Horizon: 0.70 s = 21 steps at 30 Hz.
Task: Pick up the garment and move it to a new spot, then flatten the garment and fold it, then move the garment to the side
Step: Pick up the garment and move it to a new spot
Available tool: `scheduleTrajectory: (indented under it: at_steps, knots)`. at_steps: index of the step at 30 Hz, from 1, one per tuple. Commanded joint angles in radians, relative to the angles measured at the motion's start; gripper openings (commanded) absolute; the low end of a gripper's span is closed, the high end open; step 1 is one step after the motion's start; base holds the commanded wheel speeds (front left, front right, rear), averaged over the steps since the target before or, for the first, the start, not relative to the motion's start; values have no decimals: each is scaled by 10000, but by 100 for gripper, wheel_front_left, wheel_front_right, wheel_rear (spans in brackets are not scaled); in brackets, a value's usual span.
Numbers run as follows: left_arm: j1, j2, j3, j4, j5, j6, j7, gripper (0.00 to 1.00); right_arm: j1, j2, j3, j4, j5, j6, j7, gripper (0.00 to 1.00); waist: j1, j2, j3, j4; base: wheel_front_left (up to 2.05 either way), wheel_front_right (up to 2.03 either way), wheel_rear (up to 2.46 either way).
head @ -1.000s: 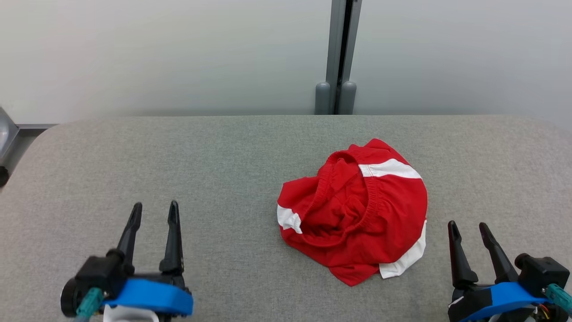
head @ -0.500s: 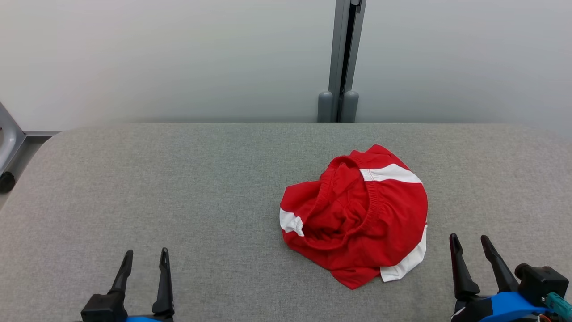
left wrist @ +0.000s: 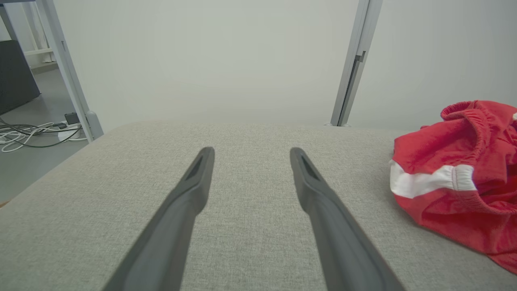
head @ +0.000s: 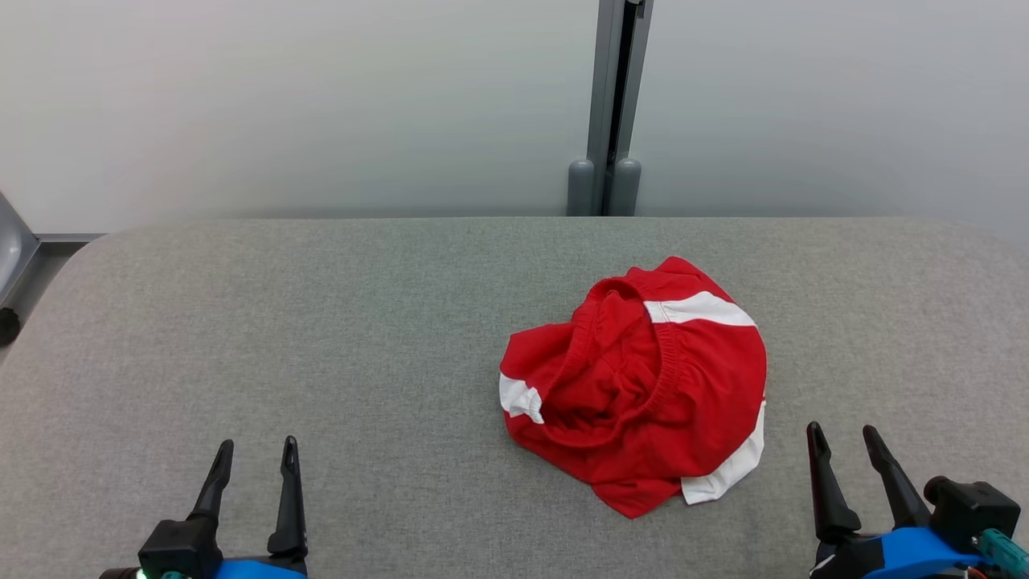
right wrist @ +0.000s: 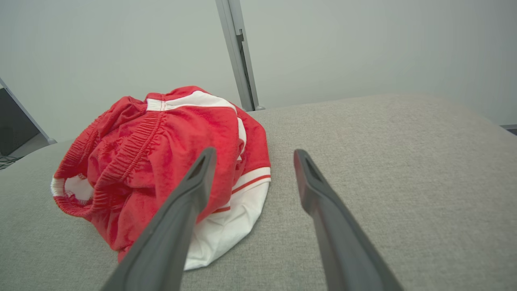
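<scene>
A pair of red shorts (head: 635, 386) with white panels is found crumpled in a heap on the grey fabric-covered table (head: 321, 322), right of centre and towards the robot's right side. The elastic waistband is seen bunched and turned upward in the middle of the heap. One white panel is exposed at the far edge, another at the near right edge, and a small white patch at the left edge. The left gripper (head: 258, 441) is observed at the lower left of the head view, its two dark fingers spread wide with nothing between them, over bare fabric and well apart from the red shorts. The right gripper (head: 842, 429) is observed at the lower right, likewise spread wide and empty, near the heap's near right edge but not touching it. In the right wrist view one finger is seen overlapping the heap along the line of sight; no contact is indicated. A pale wall (head: 281, 96) and a grey metal post (head: 611, 80) are noted behind the table. Cables (left wrist: 32, 133) are noted on the floor beyond the table's left end.
</scene>
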Motion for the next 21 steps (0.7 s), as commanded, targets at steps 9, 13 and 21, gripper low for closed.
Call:
scheduleTrajectory:
  at_steps: [9,13,21]
  knots:
    - [-1257,16,-548,-419,159,-456,696,100,-202,-51,119,-21,56,5,-9,100,0,1,270,-232,0,0,0]
    - [-2192,-122,-1130,-867,279,-740,1535,100,-296,-52,269,-31,91,5,-13,100,0,1,500,-509,0,0,0]
    - [-3793,-930,-2561,-1237,-499,-1189,3947,100,-576,-51,645,-36,250,5,-122,100,0,1,1202,-1366,0,0,0]
